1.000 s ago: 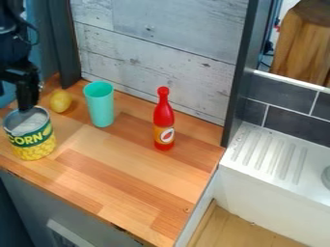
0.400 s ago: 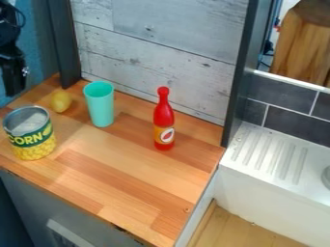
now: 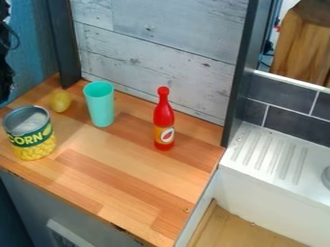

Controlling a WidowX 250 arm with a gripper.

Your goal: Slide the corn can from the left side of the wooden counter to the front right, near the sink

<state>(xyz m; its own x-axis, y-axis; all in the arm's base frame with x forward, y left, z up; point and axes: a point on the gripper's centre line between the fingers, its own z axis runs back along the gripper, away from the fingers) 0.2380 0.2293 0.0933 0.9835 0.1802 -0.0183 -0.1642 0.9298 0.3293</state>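
Observation:
At the upper left edge of the camera view hangs the black gripper [image 3: 6, 79], partly cut off by the frame and apart from every object. Below it, the corn can [image 3: 30, 133] stands upright on the wooden counter. A yellow lemon [image 3: 61, 101] lies behind the can, to its right. Beside the lemon stands a turquoise cup [image 3: 101, 104], upright. Further right is an upright red bottle [image 3: 163, 120] with a yellow band.
The wooden counter [image 3: 129, 173] is bounded behind by a whitewashed plank wall [image 3: 161, 53]. Dark posts [image 3: 245, 62] stand at both ends of that wall. To the right is a white sink unit with a ribbed drainboard [image 3: 270, 154], below dark tiles [image 3: 280, 108].
The arm and gripper have moved left, away from above the corn can to the view's edge. The can, lemon, cup and bottle have stayed in place.

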